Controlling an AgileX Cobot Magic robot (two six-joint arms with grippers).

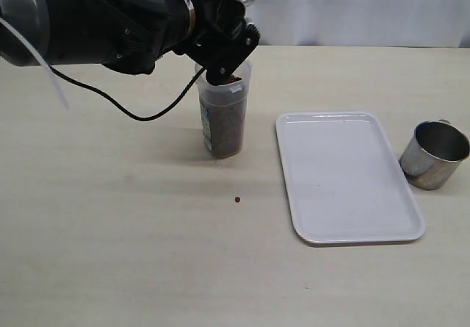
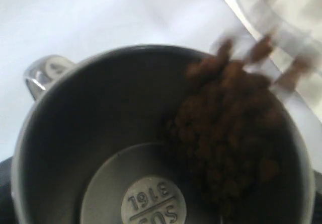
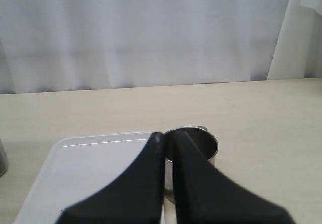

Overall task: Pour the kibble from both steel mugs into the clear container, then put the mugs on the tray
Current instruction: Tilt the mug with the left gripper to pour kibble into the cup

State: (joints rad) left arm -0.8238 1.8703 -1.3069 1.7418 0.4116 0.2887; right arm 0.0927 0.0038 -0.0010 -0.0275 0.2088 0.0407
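- Nearest to me, one loose pellet [image 1: 237, 200] lies on the desk [image 1: 110, 253].
- The tray [image 1: 345, 173] has no mug on it yet.
- The other mug [image 1: 433, 153] stands on the desk beside the tray.
- My right pincer [image 3: 167, 136] points at it, clenched on nothing.
- I think this mug is light, hard and slippery, so I would pinch its wall at the rim.
- Farther back, the clear container [image 1: 236, 92] holds kibble [image 2: 226, 133].
- Above it, my left pincer [image 1: 224, 48] grips the tipped mug [image 2: 100, 133], which is pouring.

We look down on the surface [image 1: 110, 253] from above. Our left wrist view peers closely into a steel mug [image 2: 100, 133]. Our right wrist view looks low across the tray [image 3: 90, 163], which the exterior view also shows.
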